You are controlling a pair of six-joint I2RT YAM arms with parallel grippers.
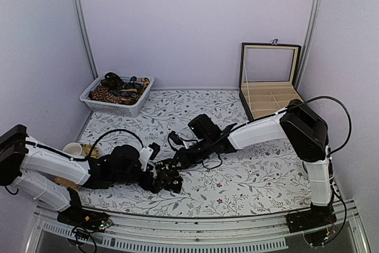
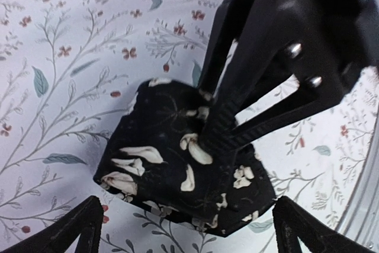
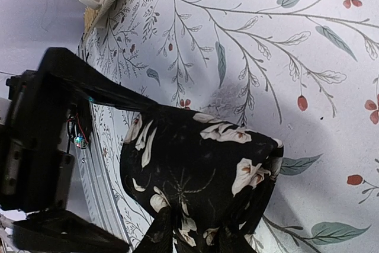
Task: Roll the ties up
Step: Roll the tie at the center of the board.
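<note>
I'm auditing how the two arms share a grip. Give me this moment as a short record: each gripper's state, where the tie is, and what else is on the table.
item in work: black rolled tie with pale flowers, on the floral cloth, front centre-left
left gripper: open, jaws wide, roll between its fingers
right gripper: shut on the rolled tie
basket: back left, holding other ties
box: back right, lid up, divided tray
cup: white, beside the left arm

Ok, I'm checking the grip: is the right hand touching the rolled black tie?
Touching. The left wrist view shows the right hand pinching the top of the rolled black tie.
</note>
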